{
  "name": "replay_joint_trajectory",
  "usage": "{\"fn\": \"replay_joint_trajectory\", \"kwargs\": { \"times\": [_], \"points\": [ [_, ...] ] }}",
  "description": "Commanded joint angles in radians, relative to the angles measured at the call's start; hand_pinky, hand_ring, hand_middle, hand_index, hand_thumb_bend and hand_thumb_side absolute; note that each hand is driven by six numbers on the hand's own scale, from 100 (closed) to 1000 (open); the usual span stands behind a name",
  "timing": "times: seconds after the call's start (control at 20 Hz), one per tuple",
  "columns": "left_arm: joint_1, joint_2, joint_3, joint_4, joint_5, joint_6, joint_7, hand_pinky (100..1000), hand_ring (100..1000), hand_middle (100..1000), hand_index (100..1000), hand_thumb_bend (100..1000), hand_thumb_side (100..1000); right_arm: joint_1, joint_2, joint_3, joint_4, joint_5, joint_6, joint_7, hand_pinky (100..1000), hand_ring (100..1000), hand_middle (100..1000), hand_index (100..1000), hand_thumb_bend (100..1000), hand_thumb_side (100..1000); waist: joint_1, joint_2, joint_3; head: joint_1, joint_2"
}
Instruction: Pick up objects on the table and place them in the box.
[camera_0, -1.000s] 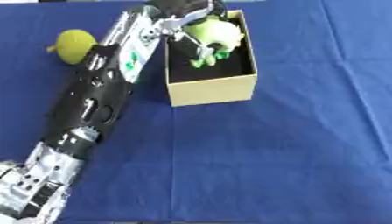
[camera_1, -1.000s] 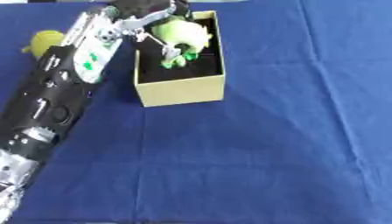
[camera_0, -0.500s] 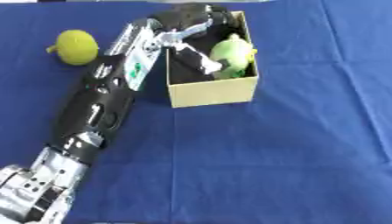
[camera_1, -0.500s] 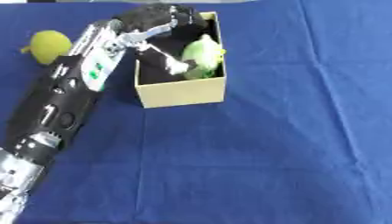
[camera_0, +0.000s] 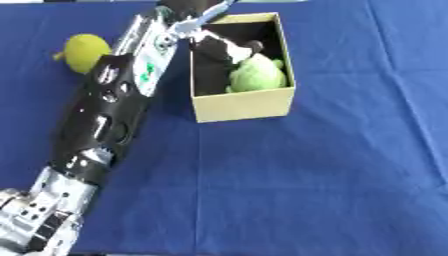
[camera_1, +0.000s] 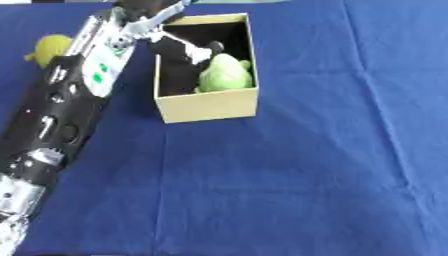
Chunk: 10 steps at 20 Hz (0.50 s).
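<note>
At the far middle of the counter (camera_0: 332, 165), which is covered in blue cloth, the cardboard box (camera_0: 241, 102) is seen with the green plush toy (camera_0: 256, 75) lying inside, against its near right wall. The left hand (camera_0: 219, 47) is seen reaching into the box from the far left; its fingers appear relaxed and parted just beside the toy, but contact with it cannot be told. The right hand is seen in neither view. A second object, yellow-green and rounded (camera_0: 84, 51), is noted on the cloth left of the forearm (camera_0: 118, 107), outside the box.

Risk, as judged: on withdrawal a finger could catch the toy or the box's left wall, so the toy could be dragged out or the box shifted. The forearm lies close to the yellow-green object, which could be knocked away by a sideways swing.

View difference: more of the box's inner left wall is shown in the right eye view; the yellow-green object is shown more fully in the left eye view.
</note>
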Motion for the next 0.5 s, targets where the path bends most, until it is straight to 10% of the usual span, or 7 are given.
{"fn": "replay_joint_trajectory", "kwargs": {
  "times": [0.05,0.5],
  "points": [
    [-0.033,0.104,0.038,-0.068,0.052,0.064,0.000,907,903,838,910,357,455,-0.001,-0.037,-0.011,-0.015,0.004,-0.005,-0.005,890,791,532,776,100,550,0.003,-0.022,0.006,-0.013,0.004],
    [-0.011,0.336,0.106,0.083,0.032,0.095,-0.075,938,941,874,925,424,429,0.010,-0.051,-0.017,-0.015,0.023,-0.011,-0.013,891,791,530,775,100,548,0.012,-0.016,0.023,-0.044,-0.003]
  ]
}}
